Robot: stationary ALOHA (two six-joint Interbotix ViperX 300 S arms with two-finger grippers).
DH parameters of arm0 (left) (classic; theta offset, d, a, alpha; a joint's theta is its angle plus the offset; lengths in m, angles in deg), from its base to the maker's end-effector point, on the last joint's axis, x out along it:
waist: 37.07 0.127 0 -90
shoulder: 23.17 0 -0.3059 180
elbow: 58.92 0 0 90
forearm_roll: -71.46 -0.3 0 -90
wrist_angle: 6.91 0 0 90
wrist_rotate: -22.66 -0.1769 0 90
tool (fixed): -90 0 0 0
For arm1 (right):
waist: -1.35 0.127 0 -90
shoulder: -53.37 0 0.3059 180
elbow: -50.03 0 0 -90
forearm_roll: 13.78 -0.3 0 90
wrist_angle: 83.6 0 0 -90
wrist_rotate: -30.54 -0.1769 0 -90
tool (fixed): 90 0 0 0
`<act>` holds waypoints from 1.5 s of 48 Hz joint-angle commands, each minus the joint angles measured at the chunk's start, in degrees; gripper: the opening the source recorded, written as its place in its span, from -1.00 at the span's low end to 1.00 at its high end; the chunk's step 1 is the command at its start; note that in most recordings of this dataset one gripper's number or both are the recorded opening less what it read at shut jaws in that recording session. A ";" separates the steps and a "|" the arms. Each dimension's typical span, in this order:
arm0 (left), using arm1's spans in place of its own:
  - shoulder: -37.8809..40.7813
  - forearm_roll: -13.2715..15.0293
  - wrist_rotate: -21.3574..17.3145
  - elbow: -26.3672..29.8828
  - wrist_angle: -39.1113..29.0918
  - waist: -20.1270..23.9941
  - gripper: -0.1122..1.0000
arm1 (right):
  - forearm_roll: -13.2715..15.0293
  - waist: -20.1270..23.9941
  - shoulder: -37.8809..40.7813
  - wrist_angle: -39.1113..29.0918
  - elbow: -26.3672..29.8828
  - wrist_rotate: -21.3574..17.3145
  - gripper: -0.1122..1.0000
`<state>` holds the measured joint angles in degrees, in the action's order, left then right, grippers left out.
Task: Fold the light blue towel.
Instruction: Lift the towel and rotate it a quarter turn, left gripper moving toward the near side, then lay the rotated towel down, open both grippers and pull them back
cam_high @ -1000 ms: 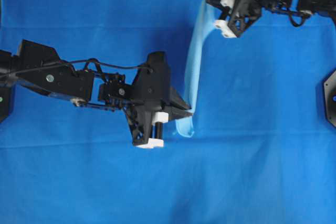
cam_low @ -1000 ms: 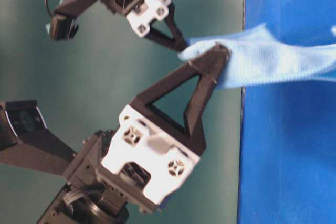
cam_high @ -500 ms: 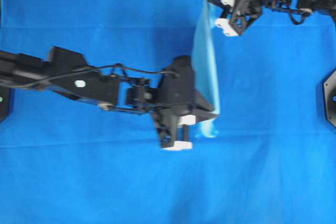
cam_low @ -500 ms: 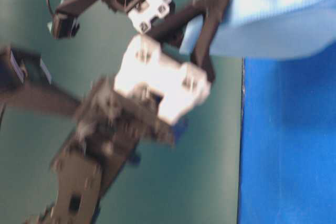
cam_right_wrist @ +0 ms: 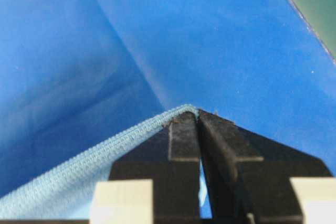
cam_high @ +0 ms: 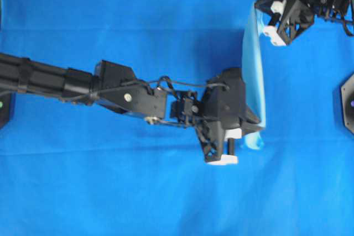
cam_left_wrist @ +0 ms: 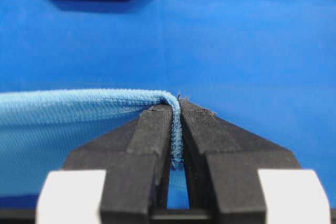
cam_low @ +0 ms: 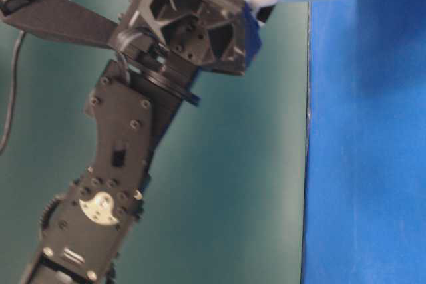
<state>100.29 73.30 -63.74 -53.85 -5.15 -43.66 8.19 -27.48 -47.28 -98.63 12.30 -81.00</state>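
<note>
1. Pale sky-blue square microfibre towel point(cam_high: 254, 75) held up off the counter, stretched as a narrow band between both grippers, right of centre in the overhead view.
2. Left gripper point(cam_left_wrist: 176, 129) on a long black arm reaching in from the left edge of the overhead view; black fingers point(cam_left_wrist: 152, 145) pressed together, pinching one hemmed corner of the towel, thin fold of weave sandwiched in the slit between them.
3. Right gripper point(cam_right_wrist: 197, 129) at the far right of the overhead view; black fingers point(cam_right_wrist: 184, 145) likewise clamped tight on another corner of the towel, hem running away to the lower left in the right wrist view.
4. Near end of the towel hanging just beyond the left gripper, a small flap drooping toward the cloth below.
5. Large royal-blue background cloth point(cam_high: 110, 192) spread flat over the counter beneath everything, faint creases visible.
6. Black hexagonal mounting plate point(cam_high: 348, 103) lying at the right edge of the overhead view, well apart from the towel.
7. Table-level view mostly filled by the black left arm against a dark green wall point(cam_low: 226, 184); only a strip of towel visible at the top edge.
</note>
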 commanded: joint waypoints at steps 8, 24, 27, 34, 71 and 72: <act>-5.80 0.62 5.27 -10.28 2.81 -3.25 -0.76 | 0.26 0.35 8.79 4.75 5.01 0.09 -0.76; -10.28 0.62 15.91 -26.98 15.73 -4.48 -0.76 | 1.05 2.90 22.85 11.43 15.03 3.69 -0.76; -10.20 0.62 16.17 -28.04 16.96 -4.66 -0.76 | 1.14 3.34 24.08 11.34 16.35 4.13 -0.76; -9.49 0.62 16.17 -28.30 17.49 -4.57 -0.76 | 1.14 3.69 25.84 11.34 17.84 4.57 -0.76; -9.84 0.62 16.17 -30.59 14.24 -3.60 0.80 | 1.23 4.31 28.04 11.51 17.40 4.66 0.34; -10.28 0.62 16.17 -30.85 13.45 -3.60 0.80 | 1.14 4.31 27.95 11.43 17.40 4.66 0.32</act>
<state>93.00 74.09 -47.48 -84.52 9.61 -47.27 9.25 -23.35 -18.45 -87.38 28.74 -76.16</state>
